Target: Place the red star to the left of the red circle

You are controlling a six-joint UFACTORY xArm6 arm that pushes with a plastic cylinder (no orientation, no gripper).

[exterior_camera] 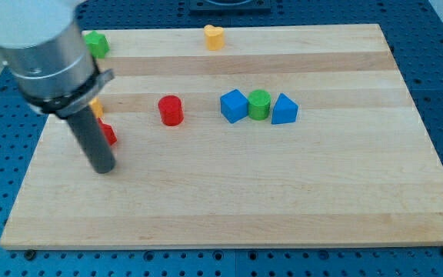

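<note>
The red star (pixel 108 134) lies at the view's left, mostly hidden behind my dark rod; only its right edge shows. The red circle (pixel 171 110), a short cylinder, stands to its right and slightly higher in the view, well apart from it. My tip (pixel 103 167) rests on the board just below the red star, close to it or touching it; I cannot tell which.
A yellow block (pixel 97 107) peeks out behind the rod, just above the red star. A green block (pixel 94 43) sits at top left, a yellow heart (pixel 214 35) at top centre. A blue block (pixel 234 105), green cylinder (pixel 259 103) and blue triangle (pixel 284 109) form a row right of the red circle.
</note>
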